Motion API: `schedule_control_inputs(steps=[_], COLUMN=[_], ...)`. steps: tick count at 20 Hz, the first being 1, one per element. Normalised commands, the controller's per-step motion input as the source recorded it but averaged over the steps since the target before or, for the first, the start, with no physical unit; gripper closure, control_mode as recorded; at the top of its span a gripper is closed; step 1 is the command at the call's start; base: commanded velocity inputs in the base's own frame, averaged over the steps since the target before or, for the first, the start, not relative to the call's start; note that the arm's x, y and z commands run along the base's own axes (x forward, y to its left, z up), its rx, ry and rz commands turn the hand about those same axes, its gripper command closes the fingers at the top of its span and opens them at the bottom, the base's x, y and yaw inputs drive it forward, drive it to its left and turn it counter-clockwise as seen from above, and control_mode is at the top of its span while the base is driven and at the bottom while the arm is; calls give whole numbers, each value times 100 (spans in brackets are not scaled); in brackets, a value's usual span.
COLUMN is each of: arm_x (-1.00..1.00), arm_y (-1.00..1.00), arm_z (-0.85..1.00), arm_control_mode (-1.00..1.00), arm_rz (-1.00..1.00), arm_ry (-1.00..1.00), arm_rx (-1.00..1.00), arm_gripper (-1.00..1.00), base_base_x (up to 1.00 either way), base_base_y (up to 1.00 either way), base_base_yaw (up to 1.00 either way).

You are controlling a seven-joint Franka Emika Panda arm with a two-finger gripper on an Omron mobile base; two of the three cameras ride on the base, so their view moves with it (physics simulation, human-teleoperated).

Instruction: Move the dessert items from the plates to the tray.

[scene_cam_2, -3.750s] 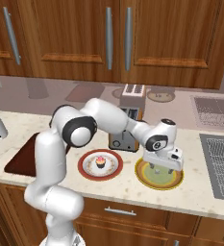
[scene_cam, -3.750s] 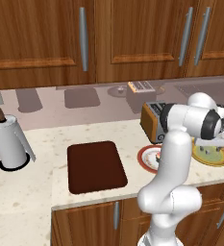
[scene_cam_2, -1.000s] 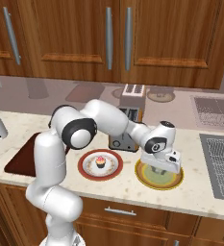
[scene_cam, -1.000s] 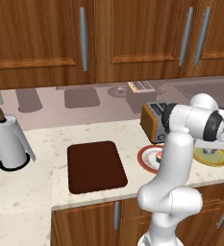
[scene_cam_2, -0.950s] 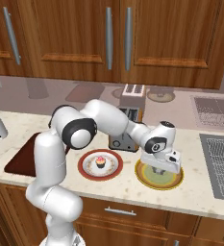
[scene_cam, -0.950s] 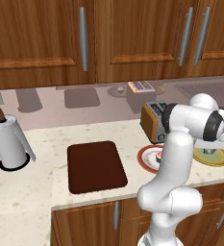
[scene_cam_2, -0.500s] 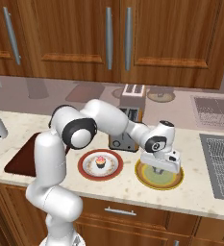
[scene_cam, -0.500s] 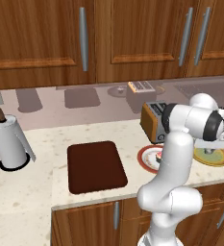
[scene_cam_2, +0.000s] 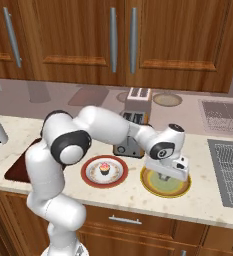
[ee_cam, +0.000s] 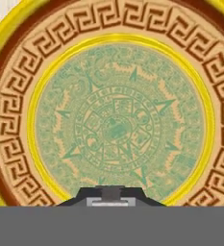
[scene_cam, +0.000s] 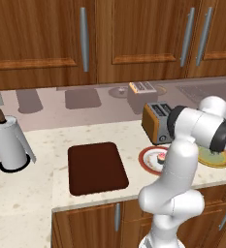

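A small cupcake [scene_cam_2: 104, 168] with pink frosting [scene_cam: 161, 158] sits on the white plate with the red-brown rim [scene_cam_2: 90, 177]. Right of it lies the yellow-green plate with the orange rim [scene_cam_2: 180, 189], and its patterned face [ee_cam: 17, 120] is bare. My gripper [scene_cam_2: 164, 176] hangs just above this plate. Its fingers are together at the bottom of the hand view [ee_cam: 111, 194] with a thin pale sliver between them, which looks like the tiny whitish morsel. The dark brown tray [scene_cam: 96, 167] lies far to the left on the counter.
An orange-sided toaster [scene_cam: 155, 121] stands behind the two plates. A paper towel roll [scene_cam: 8, 145] is at the far left. A sink [scene_cam_2: 230, 170] lies to the right of the yellow-green plate. My arm arches over the cupcake plate.
Over the last seconds the hand has edged slightly left above the yellow-green plate. In the last half second my arm has clearly moved. The cupcake and plates stay put.
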Motion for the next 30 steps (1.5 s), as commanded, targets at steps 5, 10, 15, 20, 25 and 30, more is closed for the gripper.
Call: schedule_control_inputs(steps=[5, 10, 15, 20, 25, 30], arm_x=[-38, -35, -28, -11, -1, 0], arm_y=[54, 83, 94, 98, 92, 86], arm_z=[49, 42, 41, 29, 25, 14], arm_control_mode=[-100, -100, -100, -100, -100, -100], arm_rz=[0, 0, 0, 0, 0, -1], arm_ry=[-12, -6, -1, 0, 0, 0], arm_rx=[-1, -6, -10, -7, -3, 0], arm_gripper=[100, 100, 100, 100, 100, 100], base_base_x=[0, 0, 0, 0, 0, 0], base_base_y=[0, 0, 0, 0, 0, 0], base_base_yaw=[0, 0, 0, 0, 0, 0])
